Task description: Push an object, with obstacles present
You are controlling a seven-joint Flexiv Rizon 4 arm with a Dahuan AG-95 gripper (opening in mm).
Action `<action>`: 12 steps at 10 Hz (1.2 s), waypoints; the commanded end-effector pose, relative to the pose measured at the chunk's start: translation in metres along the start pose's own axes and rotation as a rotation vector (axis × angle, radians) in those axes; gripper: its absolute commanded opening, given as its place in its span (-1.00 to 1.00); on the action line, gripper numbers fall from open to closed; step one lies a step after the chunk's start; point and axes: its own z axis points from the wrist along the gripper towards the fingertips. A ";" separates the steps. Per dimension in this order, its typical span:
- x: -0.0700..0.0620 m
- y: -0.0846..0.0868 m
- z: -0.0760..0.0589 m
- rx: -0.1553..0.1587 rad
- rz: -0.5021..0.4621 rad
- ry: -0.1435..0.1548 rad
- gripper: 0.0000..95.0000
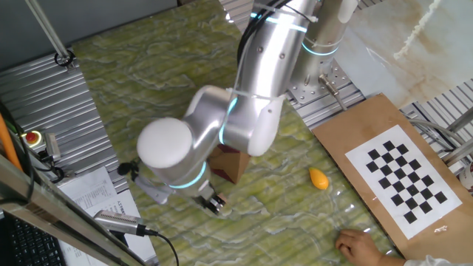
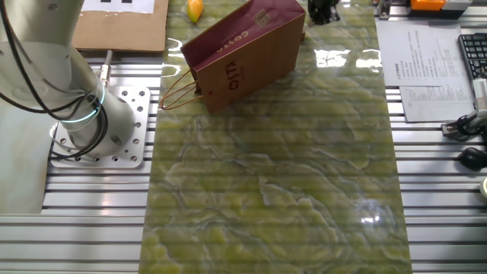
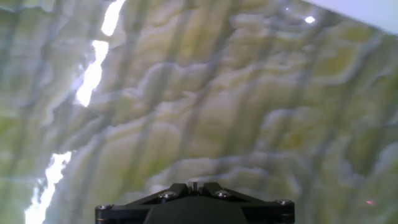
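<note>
the costa bag (image 2: 247, 53) lies tipped across the far end of my desk (image 2: 289, 190), an orange oval piece (image 2: 195, 10) just beyond it, while the broad green marbled stretch nearer the camera is open.

The arm (image 1: 251, 111) bends down from its base (image 2: 99, 125) and reaches low over the table. Its big round joint (image 1: 166, 148) faces the camera. The gripper (image 1: 214, 205) points down, close to the tabletop. Its fingers look pressed together.
</note>
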 end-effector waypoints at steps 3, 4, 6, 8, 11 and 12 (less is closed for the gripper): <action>0.023 -0.010 0.010 0.001 -0.033 0.006 -1.00; 0.029 -0.010 0.014 0.002 -0.037 0.006 -1.00; 0.030 -0.006 0.018 -0.002 -0.031 -0.002 -1.00; 0.023 0.008 0.024 0.002 -0.005 -0.012 -1.00; 0.013 0.028 0.030 -0.003 0.022 -0.019 -1.00; 0.012 0.032 0.031 -0.007 0.029 -0.020 -1.00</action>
